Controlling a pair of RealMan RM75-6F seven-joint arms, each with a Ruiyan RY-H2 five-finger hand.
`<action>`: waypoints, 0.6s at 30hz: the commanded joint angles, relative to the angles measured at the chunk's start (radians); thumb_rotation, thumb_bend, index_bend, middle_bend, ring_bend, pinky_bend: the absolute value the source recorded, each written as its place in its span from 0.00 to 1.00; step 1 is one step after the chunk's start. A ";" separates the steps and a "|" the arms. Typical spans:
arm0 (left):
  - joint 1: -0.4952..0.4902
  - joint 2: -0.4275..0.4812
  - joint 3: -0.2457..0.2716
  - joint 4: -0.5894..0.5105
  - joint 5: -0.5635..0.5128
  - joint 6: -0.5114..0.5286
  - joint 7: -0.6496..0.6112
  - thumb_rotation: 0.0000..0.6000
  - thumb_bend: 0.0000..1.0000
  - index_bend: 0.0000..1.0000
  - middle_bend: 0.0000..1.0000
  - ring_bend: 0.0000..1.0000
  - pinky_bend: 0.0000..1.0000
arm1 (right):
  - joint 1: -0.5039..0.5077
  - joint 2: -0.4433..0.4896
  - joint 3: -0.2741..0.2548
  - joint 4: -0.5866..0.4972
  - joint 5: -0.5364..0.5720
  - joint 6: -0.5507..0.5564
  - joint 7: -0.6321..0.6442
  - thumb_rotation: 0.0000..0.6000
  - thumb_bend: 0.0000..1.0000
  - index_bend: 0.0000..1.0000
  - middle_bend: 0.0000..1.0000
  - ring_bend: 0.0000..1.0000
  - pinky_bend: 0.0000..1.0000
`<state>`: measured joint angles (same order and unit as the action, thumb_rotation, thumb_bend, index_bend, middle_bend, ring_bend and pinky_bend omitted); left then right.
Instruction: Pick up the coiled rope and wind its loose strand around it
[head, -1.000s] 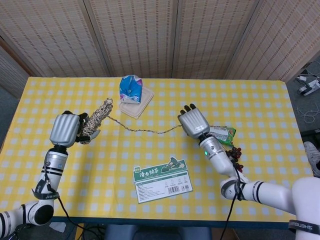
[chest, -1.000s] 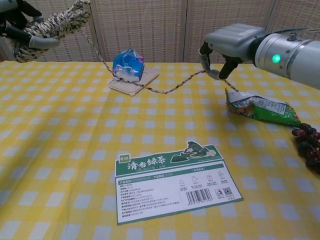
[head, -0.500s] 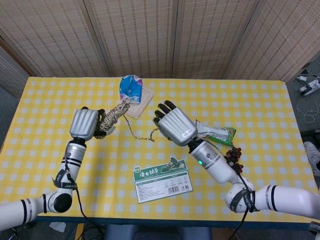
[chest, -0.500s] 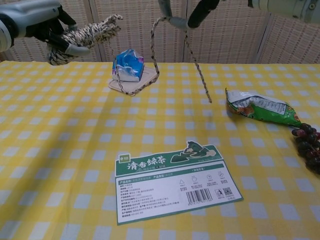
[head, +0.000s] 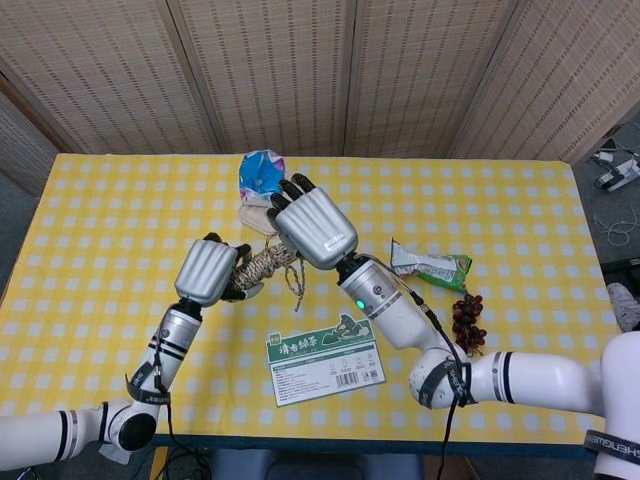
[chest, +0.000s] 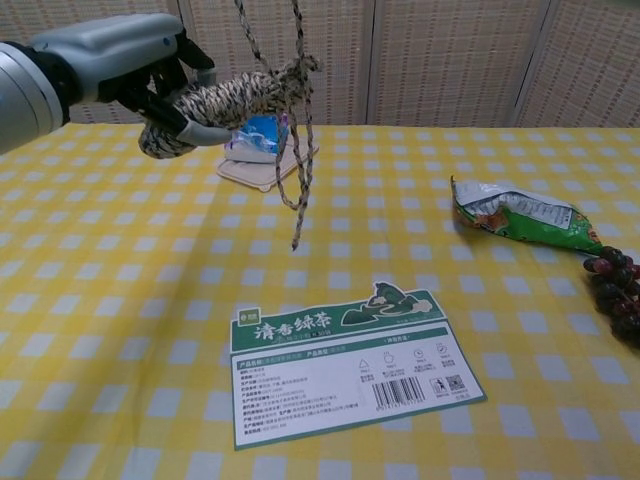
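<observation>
My left hand (head: 208, 270) grips the coiled rope (head: 265, 262), a speckled black-and-white bundle held level above the table. In the chest view the left hand (chest: 130, 70) sits at the upper left, with the coiled rope (chest: 235, 95) sticking out to the right. My right hand (head: 312, 228) hovers just above the coil's free end, back toward the camera, and holds the loose strand (chest: 297, 190). From the coil's tip the strand rises in two lines out of the chest view's top. Its tail (head: 296, 288) dangles below the coil. The chest view does not show the right hand.
A blue tissue pack (chest: 262, 135) lies on a beige tray (chest: 298, 155) behind the coil. A green snack bag (head: 430, 265) and dark grapes (head: 467, 320) lie to the right. A green-and-white card (head: 325, 358) lies near the front of the yellow checked table (head: 90, 220).
The left hand has carried the coil right, toward the table's middle. The right hand has moved left and up over the coil's tip. The strand now hangs from there instead of stretching sideways.
</observation>
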<state>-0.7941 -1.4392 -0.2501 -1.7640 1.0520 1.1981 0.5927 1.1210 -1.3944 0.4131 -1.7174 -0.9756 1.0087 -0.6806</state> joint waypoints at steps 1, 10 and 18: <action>0.015 -0.005 0.039 -0.028 0.113 0.020 -0.061 0.83 0.23 0.74 0.84 0.68 0.39 | 0.039 -0.031 0.017 0.058 0.075 -0.006 -0.026 1.00 0.41 0.65 0.39 0.23 0.22; 0.051 -0.013 0.066 -0.001 0.336 0.085 -0.271 0.84 0.23 0.74 0.84 0.67 0.39 | 0.077 -0.075 -0.015 0.175 0.193 -0.035 -0.034 1.00 0.41 0.65 0.39 0.23 0.22; 0.076 -0.002 0.038 0.014 0.373 0.115 -0.419 0.81 0.23 0.74 0.84 0.67 0.39 | 0.065 -0.101 -0.056 0.265 0.206 -0.058 0.021 1.00 0.41 0.65 0.39 0.23 0.22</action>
<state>-0.7276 -1.4453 -0.2024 -1.7555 1.4154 1.3017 0.1973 1.1905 -1.4889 0.3666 -1.4676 -0.7702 0.9569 -0.6729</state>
